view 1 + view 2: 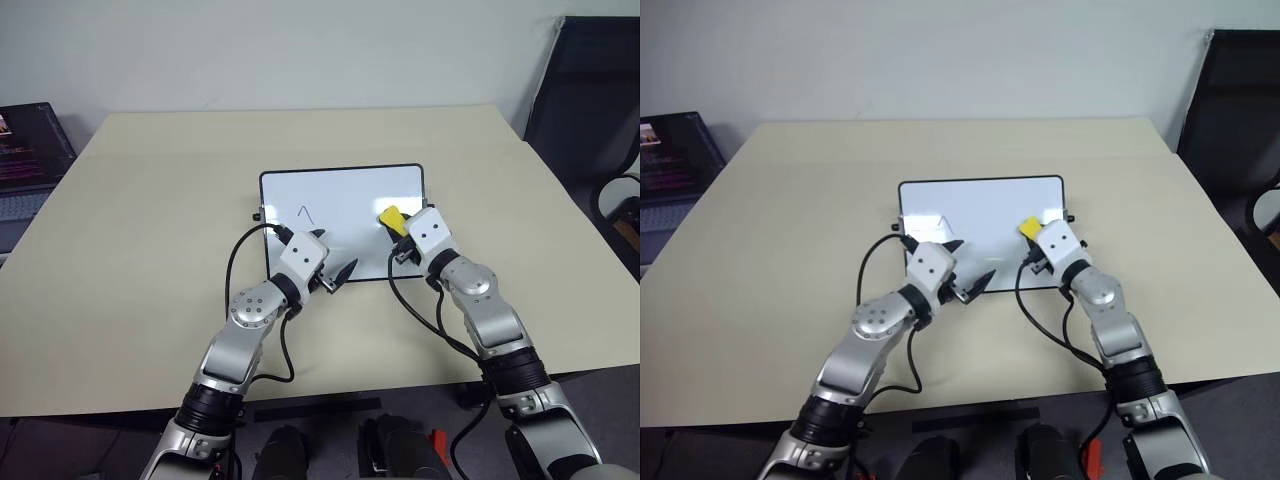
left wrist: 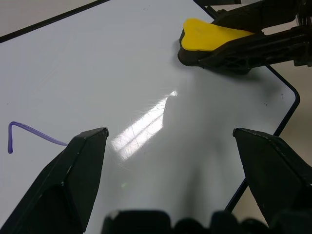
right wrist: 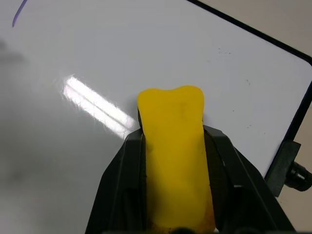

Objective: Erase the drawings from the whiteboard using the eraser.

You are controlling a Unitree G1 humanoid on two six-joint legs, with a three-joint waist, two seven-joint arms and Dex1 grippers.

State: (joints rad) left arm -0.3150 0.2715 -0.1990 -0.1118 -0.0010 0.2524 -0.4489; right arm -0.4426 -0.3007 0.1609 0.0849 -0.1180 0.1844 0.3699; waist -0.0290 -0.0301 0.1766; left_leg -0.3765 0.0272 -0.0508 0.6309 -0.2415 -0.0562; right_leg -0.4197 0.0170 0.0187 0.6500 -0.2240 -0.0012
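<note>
The whiteboard [image 1: 340,195] lies flat in the middle of the beige table, white with a thin black frame. One caret-shaped drawing [image 1: 304,213] stands on its left part, and shows as a thin purple line [image 2: 34,131] in the left wrist view. My right gripper [image 1: 397,226] is shut on the yellow eraser [image 1: 390,216], which rests over the board's right side [image 3: 175,146]. My left gripper [image 1: 333,255] stands open over the board's near left edge, nothing between its black fingers [image 2: 73,170].
The beige table [image 1: 150,200] spreads wide around the board. A laptop [image 1: 25,150] sits beyond the table's left edge. A dark chair [image 1: 590,110] stands at the right. A small black knob [image 3: 297,173] sticks out of the board's side.
</note>
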